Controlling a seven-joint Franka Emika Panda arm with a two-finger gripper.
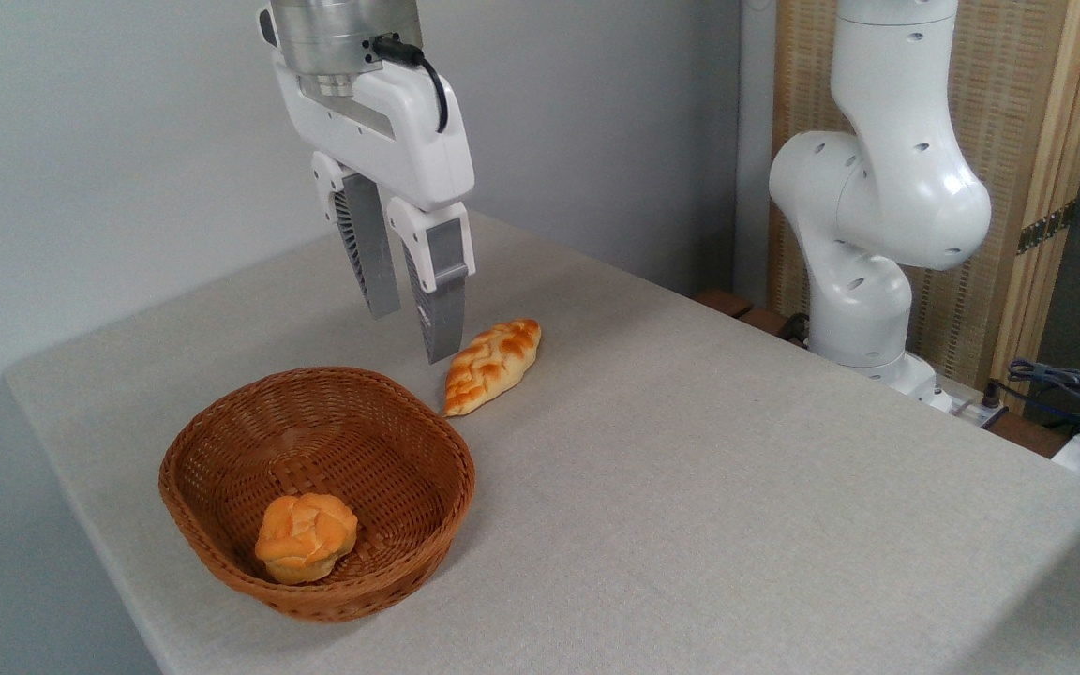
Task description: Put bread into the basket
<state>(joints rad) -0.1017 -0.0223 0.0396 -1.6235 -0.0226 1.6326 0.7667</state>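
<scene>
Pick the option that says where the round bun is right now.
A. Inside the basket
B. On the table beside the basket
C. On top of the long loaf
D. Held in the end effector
A: the round bun sits inside the basket, against its near wall, while the end effector hangs empty above the table and the long loaf lies outside the basket.

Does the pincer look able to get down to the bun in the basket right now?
Probably yes: the pincer hangs empty above the table behind the basket, and the bun lies uncovered inside, near the front wall.
</scene>
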